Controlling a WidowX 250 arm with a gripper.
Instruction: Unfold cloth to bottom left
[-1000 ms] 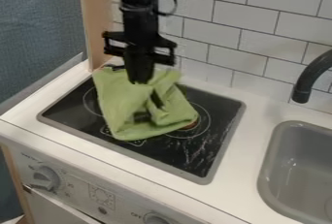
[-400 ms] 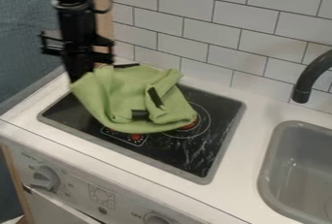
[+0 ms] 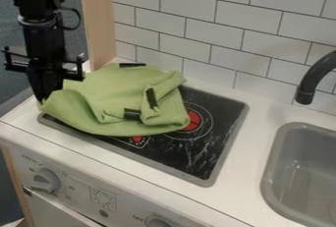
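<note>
We see end effector (image 3: 43, 98): closed, pinching the green cloth (image 3: 115, 93) by its left corner | cloth: rumpled, partly folded over the black cooktop (image 3: 174, 157), its held corner reaching past the cooktop's left edge above our white bench (image 3: 263, 108).

1. The cloth (image 3: 108, 93) is plain light green, with short black strips at its back edge and among its folds.
2. It is partly spread, creased and bunched, its right part folded over in layers.
3. It lies over the left and back of the black cooktop (image 3: 197, 155), its left corner reaching the cooktop's left edge.
</note>
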